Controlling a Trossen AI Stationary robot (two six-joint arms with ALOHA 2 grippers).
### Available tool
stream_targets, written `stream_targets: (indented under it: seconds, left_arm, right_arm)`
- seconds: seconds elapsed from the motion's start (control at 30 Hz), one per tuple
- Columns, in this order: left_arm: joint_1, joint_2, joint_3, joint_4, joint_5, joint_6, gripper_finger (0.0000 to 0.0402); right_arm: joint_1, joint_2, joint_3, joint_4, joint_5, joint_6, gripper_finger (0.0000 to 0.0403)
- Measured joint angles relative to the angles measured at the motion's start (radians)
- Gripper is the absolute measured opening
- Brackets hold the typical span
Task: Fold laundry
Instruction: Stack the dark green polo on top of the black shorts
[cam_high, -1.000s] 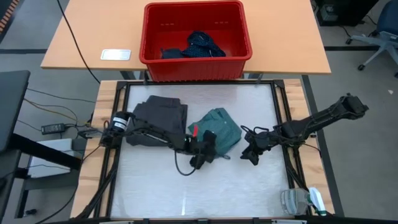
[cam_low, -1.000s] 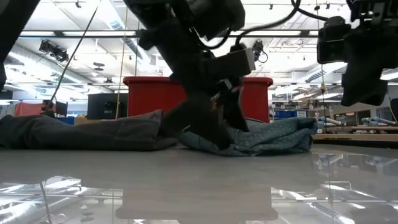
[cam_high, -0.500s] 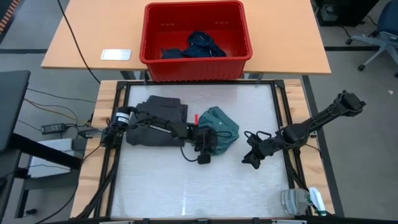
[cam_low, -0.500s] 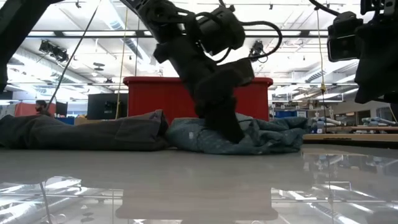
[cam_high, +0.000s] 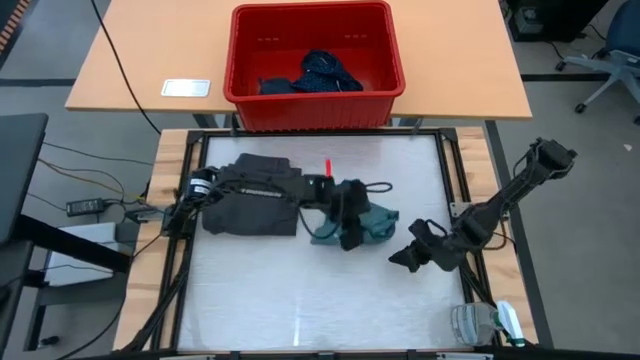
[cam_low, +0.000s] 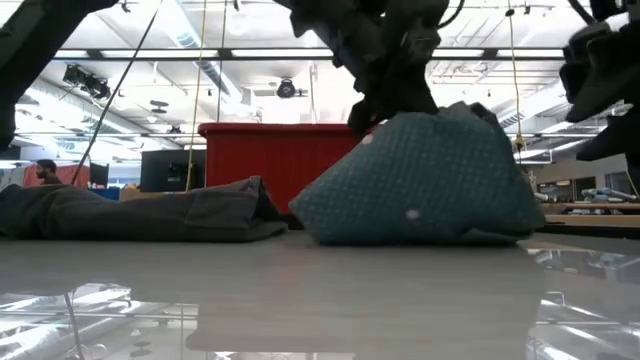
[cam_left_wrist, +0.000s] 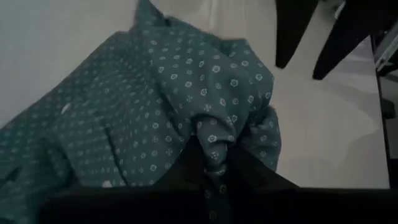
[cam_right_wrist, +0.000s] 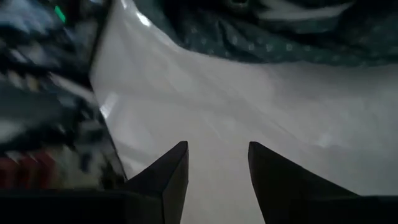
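Tabletop (cam_high: 250, 290) glossy white; left end effector (cam_high: 349, 238) pinches teal shirt (cam_low: 420, 180); right end effector (cam_right_wrist: 214, 165) parted, empty.

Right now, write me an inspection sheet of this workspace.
Surface: pale white table top, framed in wood.
Job's things: teal dotted cloth shirt lifted in a peak; charcoal grey cloth piece lying flat beside it; navy dotted cloth inside red plastic basket.
Clutter: clear plastic item at the table's corner.
Grippers: left tool shut on the shirt; right tool open, over bare table.
Cables: black cable across the wooden desk.
Surroundings: workshop room.
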Motion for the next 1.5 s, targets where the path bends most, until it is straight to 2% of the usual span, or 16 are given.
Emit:
stream_targets:
  seconds: [0.1, 0.27, 0.33, 0.53, 0.73, 0.87, 1.0, 1.13, 1.3, 1.4, 1.5]
  left_arm:
    - [0.010, -0.003, 0.009, -0.006, 0.007, 0.001, 0.0028]
    - [-0.015, 0.013, 0.009, -0.049, 0.010, 0.051, 0.0029]
    - [-0.043, 0.030, 0.009, -0.054, 0.010, 0.091, 0.0046]
    - [-0.113, 0.050, 0.010, -0.060, -0.024, 0.150, 0.0159]
    - [-0.126, 0.020, 0.010, -0.163, -0.028, 0.063, 0.0276]
    - [-0.126, -0.006, 0.013, -0.086, -0.057, -0.050, 0.0322]
    - [-0.149, 0.016, 0.014, 0.085, -0.105, -0.109, 0.0332]
    - [-0.185, 0.066, 0.014, 0.160, -0.176, -0.146, 0.0333]
    - [-0.212, 0.108, 0.013, 0.207, -0.301, -0.150, 0.0333]
    - [-0.218, 0.154, 0.013, 0.223, -0.365, -0.128, 0.0334]
    - [-0.216, 0.190, 0.012, 0.181, -0.375, -0.103, 0.0334]
  right_arm:
    - [0.019, 0.000, -0.060, 0.143, 0.077, -0.012, 0.0181]
    - [0.019, 0.000, -0.076, 0.191, 0.057, -0.137, 0.0185]
    - [0.019, 0.000, -0.076, 0.190, 0.048, -0.146, 0.0184]
    - [0.021, 0.000, -0.076, 0.181, 0.027, -0.156, 0.0184]
    - [0.021, 0.000, -0.069, 0.128, 0.008, -0.144, 0.0183]
    - [0.021, 0.000, -0.018, -0.024, -0.002, -0.222, 0.0183]
    - [0.006, 0.000, 0.028, -0.228, 0.071, -0.280, 0.0183]
    - [-0.069, 0.000, 0.035, -0.224, 0.088, -0.477, 0.0183]
    - [-0.202, 0.008, 0.036, -0.189, 0.010, -0.656, 0.0182]
    - [-0.287, 0.036, 0.021, -0.221, -0.043, -0.667, 0.0178]
    - [-0.348, 0.079, 0.003, -0.224, -0.165, -0.610, 0.0171]
